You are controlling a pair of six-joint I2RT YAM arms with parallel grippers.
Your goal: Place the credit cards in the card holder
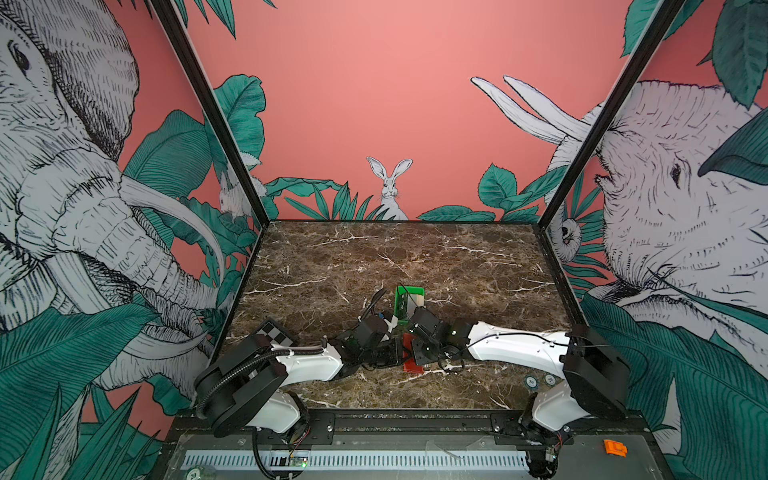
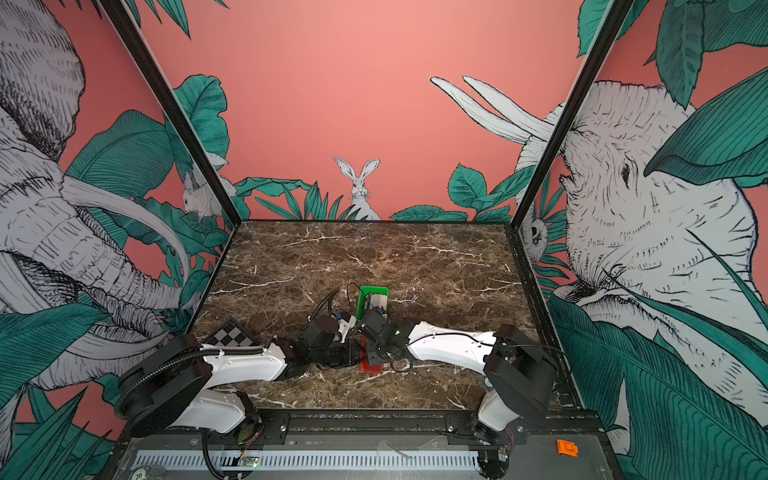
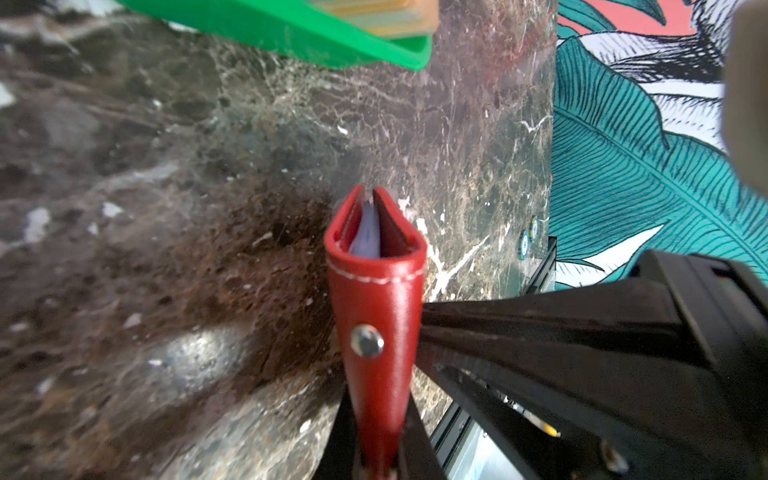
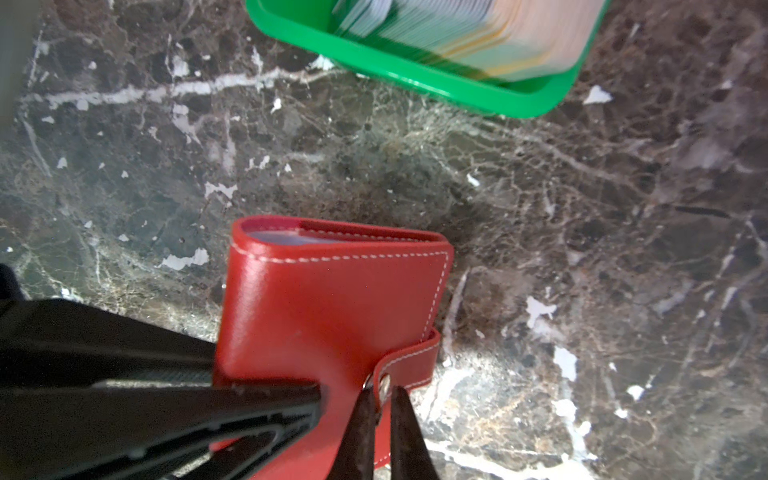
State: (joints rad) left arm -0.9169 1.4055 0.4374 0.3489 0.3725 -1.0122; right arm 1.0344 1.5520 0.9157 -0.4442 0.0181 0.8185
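Observation:
The red card holder (image 4: 324, 303) stands on its edge on the marble table, folded nearly closed, with pale pockets showing inside (image 3: 368, 232). My left gripper (image 3: 376, 451) is shut on its spine end, one finger on each side. My right gripper (image 4: 383, 395) is shut on the holder's snap tab (image 4: 409, 361), right beside the left fingers (image 4: 166, 399). In both top views the holder (image 1: 413, 363) (image 2: 371, 365) sits between the two wrists. The credit cards (image 4: 478, 33) (image 1: 417, 300) stand stacked in a green tray (image 4: 415, 70) just beyond the holder.
A small checkerboard (image 1: 276, 332) lies at the front left under the left arm. Two round tokens (image 1: 540, 380) lie near the right arm's base. The green tray (image 2: 372, 293) stands mid-table. Patterned walls close off three sides.

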